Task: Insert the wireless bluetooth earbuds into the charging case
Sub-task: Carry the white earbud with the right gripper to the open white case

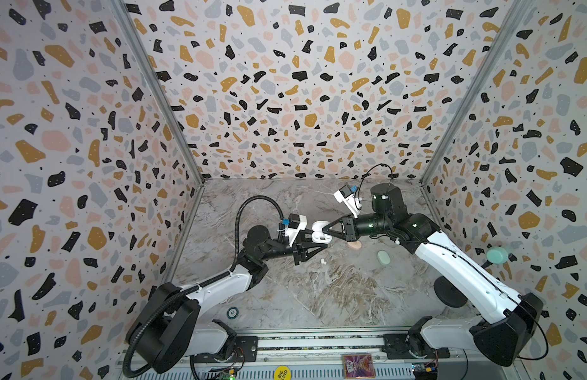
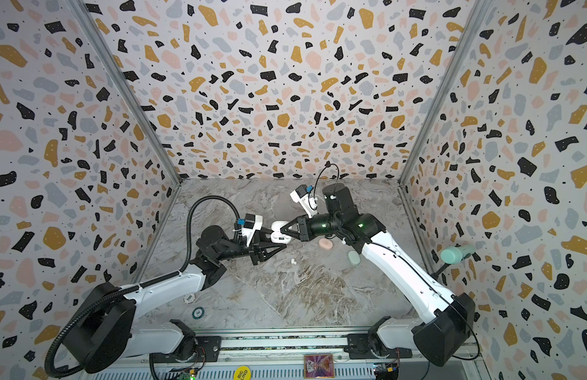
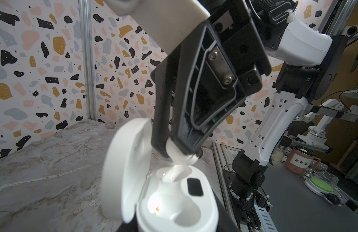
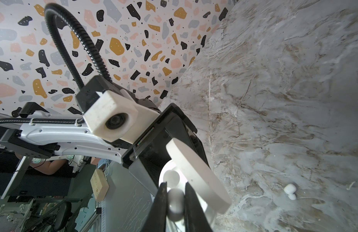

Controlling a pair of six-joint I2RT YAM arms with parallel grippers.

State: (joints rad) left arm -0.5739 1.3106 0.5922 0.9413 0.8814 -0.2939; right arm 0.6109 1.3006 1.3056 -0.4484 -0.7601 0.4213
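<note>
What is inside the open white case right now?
One socket of the white case lies empty. At the other, the right gripper's fingers pinch a white earbud; how deep it sits is hidden by them.

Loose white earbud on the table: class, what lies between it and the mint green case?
Nothing: the marble table between the loose white earbud and the mint green case is bare, as both top views show.
</note>
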